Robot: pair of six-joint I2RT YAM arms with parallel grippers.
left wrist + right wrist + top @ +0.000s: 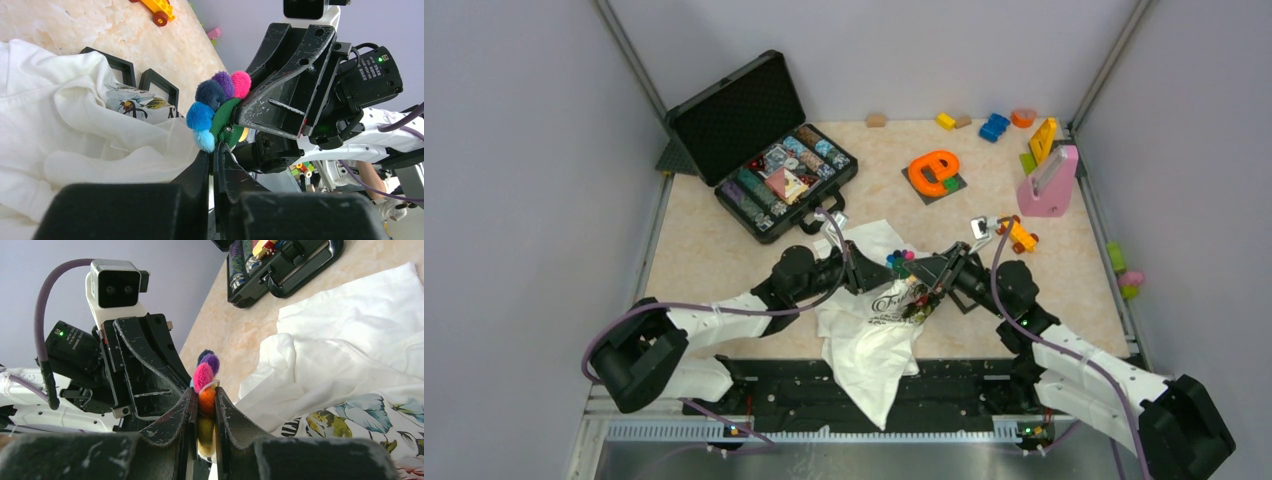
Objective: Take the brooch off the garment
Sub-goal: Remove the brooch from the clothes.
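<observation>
The brooch (900, 261), a small flower of coloured pompoms on a green backing, is held up between both grippers above the white floral-print garment (869, 340). My right gripper (204, 395) is shut on the brooch (203, 376), with the orange and yellow petals squeezed between its fingers. My left gripper (218, 150) is shut right at the green backing of the brooch (215, 100). In the top view the left gripper (882, 275) and right gripper (917, 268) meet tip to tip. The garment also shows in the right wrist view (340, 355).
An open black case of poker chips (764, 150) stands at the back left. A yellow toy car (1021, 237) lies just behind the right arm. An orange ring toy on a dark tile (934, 172), a pink stand (1049, 185) and loose blocks sit at the back right.
</observation>
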